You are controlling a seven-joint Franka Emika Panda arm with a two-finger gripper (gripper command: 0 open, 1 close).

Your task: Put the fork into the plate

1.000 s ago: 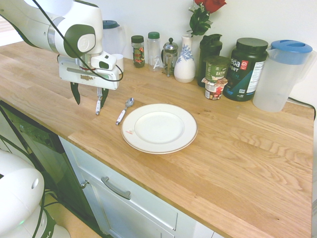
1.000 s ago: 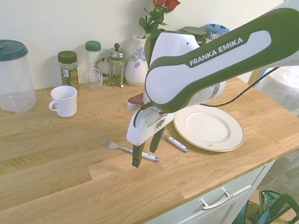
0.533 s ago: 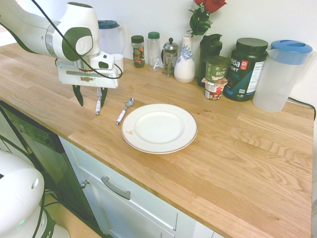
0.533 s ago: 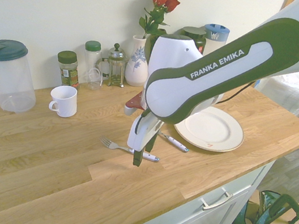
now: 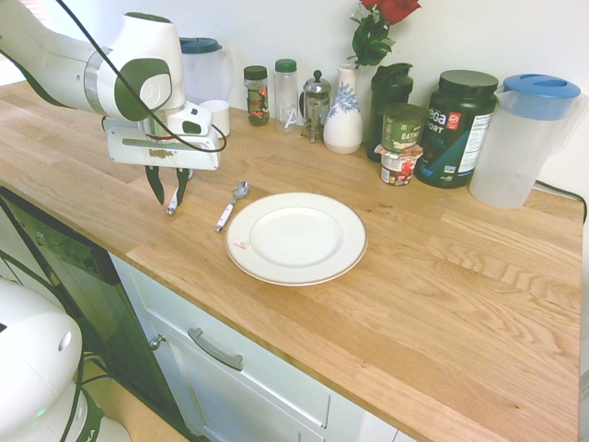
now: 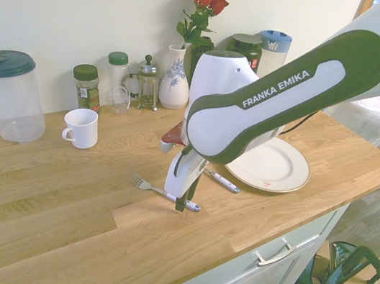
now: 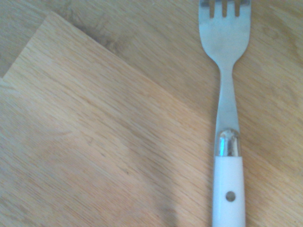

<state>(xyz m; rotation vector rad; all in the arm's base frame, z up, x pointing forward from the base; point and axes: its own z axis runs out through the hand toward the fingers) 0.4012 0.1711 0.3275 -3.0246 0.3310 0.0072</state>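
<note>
Gripper (image 5: 169, 196): I see fingers narrowed from a wide spread, now over the fork (image 6: 160, 191) handle.
Fork: flat on the counter (image 5: 442, 276), beside the spoon (image 5: 230, 204).
Plate (image 5: 296, 238): unmoved.

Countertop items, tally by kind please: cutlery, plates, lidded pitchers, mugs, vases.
Cutlery: 2, the fork and the spoon
Plates: 1, the plate
Lidded pitchers: 2, the blue-lidded pitcher and the dark-lidded pitcher
Mugs: 1, the white mug
Vases: 1, the vase
Total: 7
</note>
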